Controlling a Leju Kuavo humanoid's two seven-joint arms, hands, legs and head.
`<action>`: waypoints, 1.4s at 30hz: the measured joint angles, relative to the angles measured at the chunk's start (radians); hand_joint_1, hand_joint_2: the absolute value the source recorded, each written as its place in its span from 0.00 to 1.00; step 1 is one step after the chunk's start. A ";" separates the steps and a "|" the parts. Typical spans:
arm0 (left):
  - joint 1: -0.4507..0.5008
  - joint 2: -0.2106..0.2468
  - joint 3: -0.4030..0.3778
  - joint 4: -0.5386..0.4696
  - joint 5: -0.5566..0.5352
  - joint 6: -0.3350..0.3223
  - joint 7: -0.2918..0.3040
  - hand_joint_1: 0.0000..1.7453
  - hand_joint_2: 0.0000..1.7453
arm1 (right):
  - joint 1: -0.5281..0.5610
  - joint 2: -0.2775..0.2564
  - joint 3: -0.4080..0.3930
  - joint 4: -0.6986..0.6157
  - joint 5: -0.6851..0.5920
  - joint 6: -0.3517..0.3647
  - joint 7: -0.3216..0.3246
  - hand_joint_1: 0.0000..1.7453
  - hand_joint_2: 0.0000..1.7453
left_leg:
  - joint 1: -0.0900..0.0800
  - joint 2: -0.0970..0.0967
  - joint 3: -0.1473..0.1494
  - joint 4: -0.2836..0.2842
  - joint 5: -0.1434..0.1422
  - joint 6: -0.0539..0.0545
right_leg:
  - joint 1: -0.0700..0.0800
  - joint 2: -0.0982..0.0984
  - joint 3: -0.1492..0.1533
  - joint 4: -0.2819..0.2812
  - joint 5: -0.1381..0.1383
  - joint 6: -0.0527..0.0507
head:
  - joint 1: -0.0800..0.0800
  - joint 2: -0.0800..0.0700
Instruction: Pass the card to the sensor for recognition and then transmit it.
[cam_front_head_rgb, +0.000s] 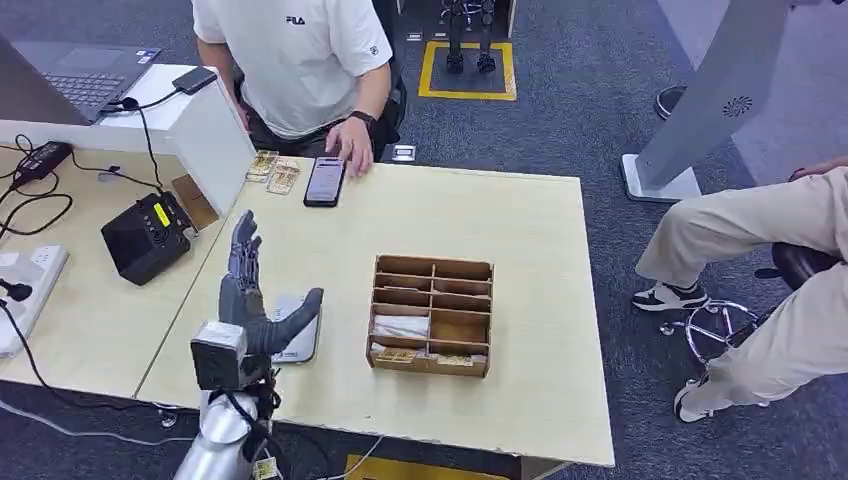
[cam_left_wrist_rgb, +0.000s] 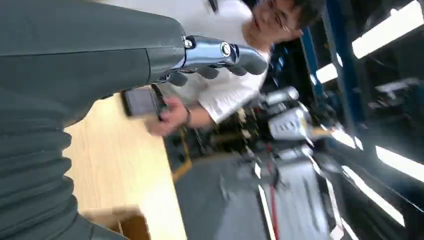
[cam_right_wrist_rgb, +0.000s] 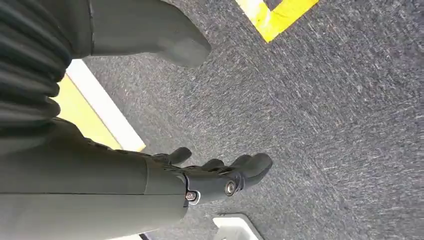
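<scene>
Left hand (cam_front_head_rgb: 250, 300) is up over the pale wooden table (cam_front_head_rgb: 520, 220), fingers spread, holding nothing. Under it lies a flat white-grey pad (cam_front_head_rgb: 300, 340), maybe the sensor. Small yellow cards (cam_front_head_rgb: 272, 172) lie at the far edge, beside a black phone (cam_front_head_rgb: 325, 181) touched by a person's hand (cam_front_head_rgb: 352, 146). Right hand (cam_right_wrist_rgb: 220, 175) hangs over grey carpet, loose, holding nothing.

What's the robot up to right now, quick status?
Left hand raised over the table, open, holding nothing. Right hand hangs over the carpet, empty. Cards lie by the person's phone. Person's hand rests nearby.
</scene>
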 joint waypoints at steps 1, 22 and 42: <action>0.017 0.003 0.000 -0.024 0.011 -0.054 -0.025 0.00 1.00 | 0.001 0.001 0.000 -0.002 0.000 0.004 -0.001 0.00 1.00 | 0.000 0.000 0.000 0.000 0.000 0.000 | 0.000 0.000 0.000 0.000 0.000 0.000 | 0.000 0.000; 0.079 0.121 -0.185 -0.100 -0.559 -0.011 -0.002 0.00 1.00 | 0.007 0.009 -0.025 -0.034 0.029 0.027 -0.018 0.00 1.00 | 0.000 0.000 0.000 0.000 0.000 0.000 | 0.000 0.000 0.000 0.000 0.000 0.000 | 0.000 0.000; -0.077 0.195 -0.392 0.100 -0.904 0.043 0.294 0.00 1.00 | 0.006 0.009 -0.029 -0.040 0.055 0.027 -0.002 0.00 1.00 | 0.000 0.000 0.000 0.000 0.000 0.000 | 0.000 0.000 0.000 0.000 0.000 0.000 | 0.000 0.000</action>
